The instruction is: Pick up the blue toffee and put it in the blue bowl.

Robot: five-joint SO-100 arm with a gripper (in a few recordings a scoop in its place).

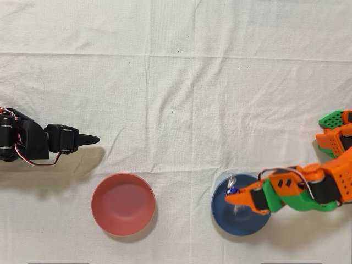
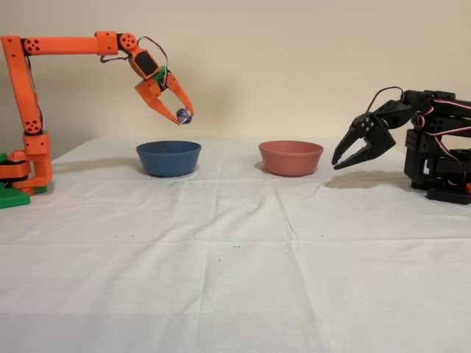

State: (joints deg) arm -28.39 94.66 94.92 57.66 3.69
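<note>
In the fixed view, the blue bowl (image 2: 168,158) sits on the counter (image 2: 235,265) left of the pink-red bowl (image 2: 291,157), well apart. The blue toffee (image 2: 183,115) hangs between the fingers (image 2: 181,98) above the blue bowl. The idle black arm (image 2: 412,143) stands right of the pink-red bowl.

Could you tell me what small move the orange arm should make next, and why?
Probably open the end effector and let go. It is shut on the blue toffee, held well above the blue bowl, and in the overhead view the toffee sits over the bowl's upper-left part, inside the rim. Lowering a little first might stop a bounce.
</note>
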